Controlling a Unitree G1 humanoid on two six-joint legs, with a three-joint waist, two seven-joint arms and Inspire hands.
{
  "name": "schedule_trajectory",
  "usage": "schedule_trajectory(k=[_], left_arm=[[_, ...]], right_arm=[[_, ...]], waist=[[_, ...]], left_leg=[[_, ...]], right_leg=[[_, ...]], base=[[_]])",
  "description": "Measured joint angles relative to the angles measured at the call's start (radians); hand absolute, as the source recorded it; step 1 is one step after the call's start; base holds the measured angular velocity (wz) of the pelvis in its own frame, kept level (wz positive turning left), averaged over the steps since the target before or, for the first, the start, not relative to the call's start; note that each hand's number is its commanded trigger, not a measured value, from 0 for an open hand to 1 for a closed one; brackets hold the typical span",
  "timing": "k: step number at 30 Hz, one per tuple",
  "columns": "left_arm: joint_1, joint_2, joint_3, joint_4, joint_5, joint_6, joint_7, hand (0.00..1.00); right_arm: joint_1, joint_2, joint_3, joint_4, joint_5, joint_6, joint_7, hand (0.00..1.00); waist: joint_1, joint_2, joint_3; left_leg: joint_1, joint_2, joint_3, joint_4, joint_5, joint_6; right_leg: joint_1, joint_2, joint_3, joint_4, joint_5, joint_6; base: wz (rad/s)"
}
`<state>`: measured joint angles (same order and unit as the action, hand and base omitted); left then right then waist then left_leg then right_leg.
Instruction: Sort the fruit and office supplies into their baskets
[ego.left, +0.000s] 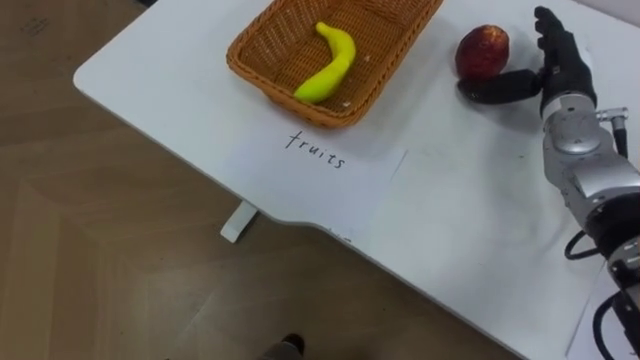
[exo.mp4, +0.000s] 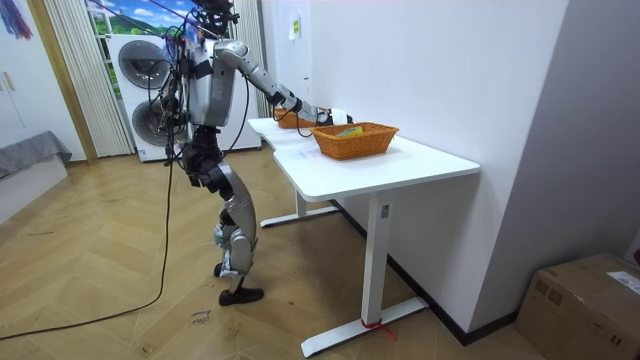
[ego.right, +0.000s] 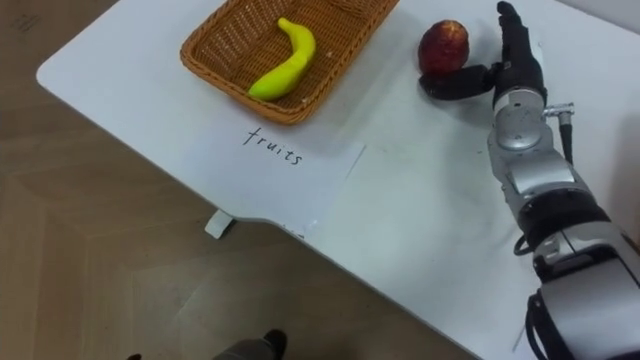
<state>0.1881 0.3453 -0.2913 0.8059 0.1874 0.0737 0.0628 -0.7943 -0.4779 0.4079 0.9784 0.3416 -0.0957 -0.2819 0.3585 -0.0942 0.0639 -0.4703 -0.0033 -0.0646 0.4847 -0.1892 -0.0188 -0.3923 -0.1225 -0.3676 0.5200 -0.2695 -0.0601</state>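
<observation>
A red apple (ego.left: 482, 50) lies on the white table (ego.left: 450, 220), to the right of a woven fruit basket (ego.left: 262, 75). A yellow banana (ego.left: 330, 65) lies inside that basket. My right hand (ego.left: 560, 60) stands just right of the apple with its fingers straight and pointing away from me. Its dark thumb (ego.left: 500, 88) reaches across the near side of the apple, at or close to its base. The hand is open and not closed on the fruit. In the room view I stand at the table's long side with my right arm (exo.mp4: 270, 90) stretched out over it.
A white sheet with a handwritten label (ego.left: 320, 160) lies in front of the fruit basket. The table's rounded edge (ego.left: 150, 110) runs diagonally at the left, with wooden floor below. A second woven basket (exo.mp4: 355, 138) stands further along the table in the room view.
</observation>
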Motion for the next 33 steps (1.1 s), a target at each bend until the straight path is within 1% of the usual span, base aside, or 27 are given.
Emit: schedule_trajectory(k=[5, 9, 11, 20, 24, 33], left_arm=[[0.0, -0.008, -0.001, 0.0, 0.0, 0.0, 0.01, 0.0], [0.0, -0.012, -0.007, -0.001, 0.0, 0.0, 0.014, 0.0], [0.0, -0.015, -0.007, -0.001, 0.0, 0.0, 0.014, 0.0], [0.0, -0.019, -0.009, 0.005, -0.021, 0.0, 0.012, 0.0], [0.0, -0.02, -0.009, 0.012, -0.028, -0.001, 0.012, 0.0], [-0.008, -0.021, -0.009, 0.043, -0.066, -0.009, 0.01, 0.0]], right_arm=[[-0.001, -0.001, 0.0, 0.0, -0.003, -0.005, 0.002, 0.0], [-0.002, 0.0, 0.0, 0.0, -0.015, -0.016, 0.002, 0.0], [-0.002, 0.001, 0.0, 0.0, -0.033, -0.017, 0.002, 0.0], [-0.002, 0.002, 0.001, -0.002, -0.042, -0.019, 0.002, 0.0], [-0.006, 0.005, 0.001, -0.004, -0.043, -0.021, 0.001, 0.0], [-0.012, 0.015, 0.002, -0.004, -0.04, -0.021, 0.001, 0.0]], waist=[[0.001, 0.001, 0.0006], [0.001, 0.007, 0.0049], [0.001, 0.009, 0.0058], [0.003, 0.01, 0.0062], [0.004, 0.012, 0.0068], [0.005, 0.011, 0.0069]], left_leg=[[-0.006, 0.003, 0.006, 0.001, 0.0, 0.0], [-0.006, 0.005, 0.008, 0.001, 0.0, 0.0], [-0.006, 0.005, 0.009, 0.0, 0.0, 0.0], [-0.004, 0.008, 0.008, -0.001, 0.001, -0.002], [-0.006, 0.013, 0.008, -0.004, 0.002, -0.003], [-0.005, 0.014, 0.008, -0.002, 0.003, -0.005]], right_leg=[[-0.008, 0.0, 0.003, 0.002, 0.0, -0.001], [-0.009, 0.002, 0.005, 0.002, 0.001, -0.002], [-0.01, 0.002, 0.005, 0.001, 0.001, -0.002], [-0.007, 0.008, 0.006, -0.006, 0.006, -0.005], [-0.005, 0.016, 0.007, -0.022, 0.014, -0.006], [-0.005, 0.016, 0.007, -0.02, 0.014, -0.006]], base=[[0.0], [0.0], [0.0], [0.0], [-0.03], [0.0]])
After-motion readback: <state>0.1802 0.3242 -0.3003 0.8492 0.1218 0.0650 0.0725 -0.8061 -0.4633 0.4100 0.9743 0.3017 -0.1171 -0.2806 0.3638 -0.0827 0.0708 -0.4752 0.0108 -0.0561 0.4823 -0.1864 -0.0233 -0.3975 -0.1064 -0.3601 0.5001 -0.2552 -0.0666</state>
